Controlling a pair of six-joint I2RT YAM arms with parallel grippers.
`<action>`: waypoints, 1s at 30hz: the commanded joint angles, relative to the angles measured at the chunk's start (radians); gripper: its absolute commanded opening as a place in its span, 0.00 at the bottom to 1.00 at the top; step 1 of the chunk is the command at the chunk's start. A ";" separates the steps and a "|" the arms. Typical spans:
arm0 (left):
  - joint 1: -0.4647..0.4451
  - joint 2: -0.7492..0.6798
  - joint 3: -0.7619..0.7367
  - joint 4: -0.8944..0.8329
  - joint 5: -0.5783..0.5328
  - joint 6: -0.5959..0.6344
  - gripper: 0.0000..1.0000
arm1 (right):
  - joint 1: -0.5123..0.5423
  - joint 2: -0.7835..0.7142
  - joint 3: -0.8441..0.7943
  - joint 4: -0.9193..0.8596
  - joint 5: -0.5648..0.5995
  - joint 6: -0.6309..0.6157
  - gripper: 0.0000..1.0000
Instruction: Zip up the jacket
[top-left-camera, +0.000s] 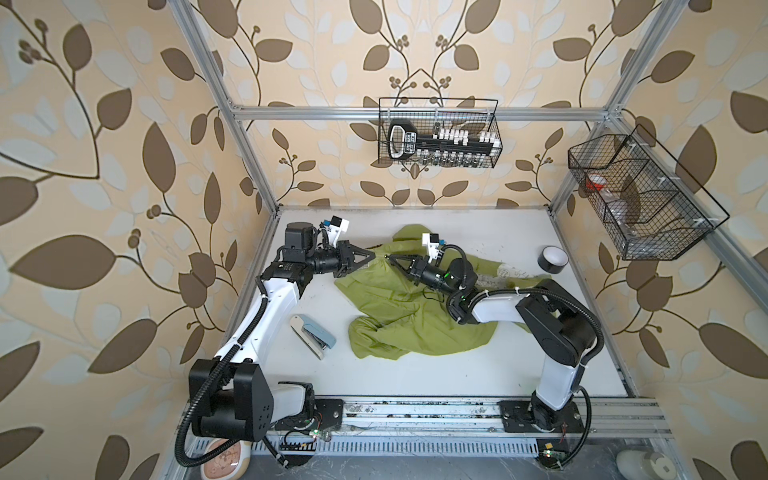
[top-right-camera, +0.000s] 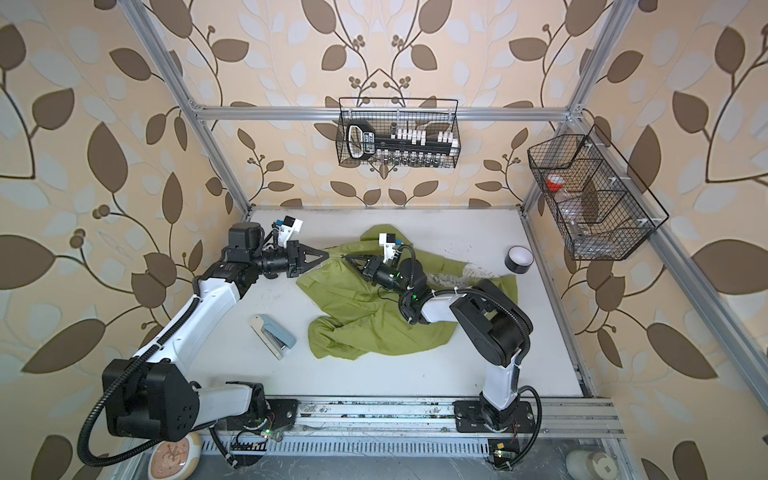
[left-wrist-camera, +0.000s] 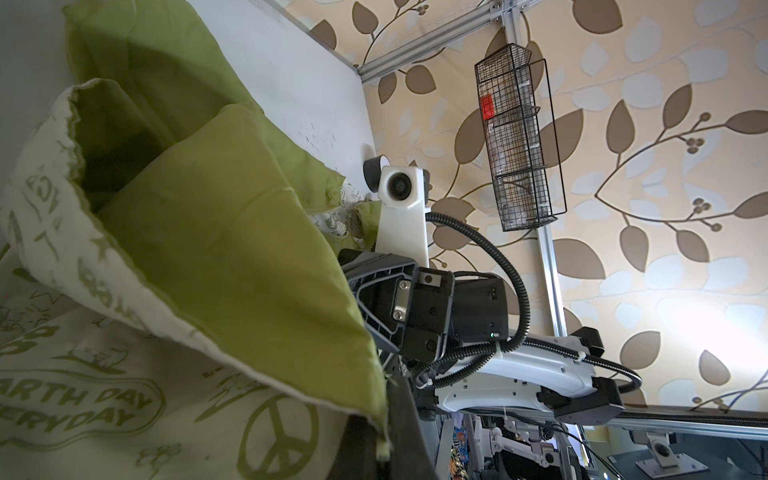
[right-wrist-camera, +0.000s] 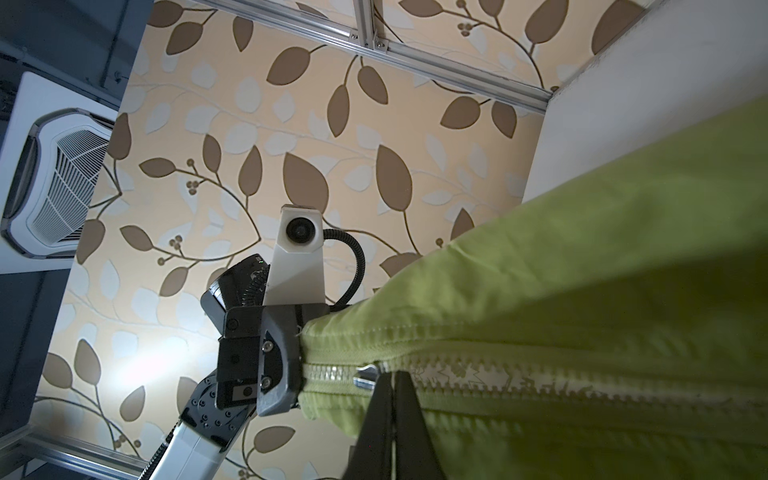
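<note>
The lime-green jacket (top-left-camera: 399, 316) (top-right-camera: 357, 316) lies crumpled mid-table, one end lifted and stretched between both grippers. My left gripper (top-left-camera: 371, 252) (top-right-camera: 325, 252) (left-wrist-camera: 380, 440) is shut on the jacket's end (right-wrist-camera: 320, 332), right at the foot of the zipper. My right gripper (top-left-camera: 389, 257) (top-right-camera: 344, 257) (right-wrist-camera: 392, 378) is shut on the silver zipper pull (right-wrist-camera: 366, 379), a short way from the left gripper. In the right wrist view the teeth between the two grippers are joined. Past the pull, the teeth (right-wrist-camera: 540, 384) stand apart over the pale printed lining (left-wrist-camera: 104, 395).
A blue-and-white stapler (top-left-camera: 312, 336) lies on the white table (top-left-camera: 415, 374) near the left arm. A black tape roll (top-left-camera: 553, 258) stands at the back right. Wire baskets hang on the back rail (top-left-camera: 438, 133) and the right frame (top-left-camera: 640, 199).
</note>
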 joint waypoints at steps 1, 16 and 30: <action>0.006 -0.010 0.001 0.010 0.003 0.031 0.00 | -0.006 -0.069 -0.004 -0.140 -0.006 -0.070 0.00; 0.005 -0.023 -0.017 -0.064 -0.128 0.092 0.00 | -0.009 -0.255 0.130 -0.895 0.155 -0.459 0.00; 0.007 -0.068 0.014 -0.162 -0.356 0.163 0.00 | -0.013 -0.270 0.182 -0.982 0.188 -0.514 0.00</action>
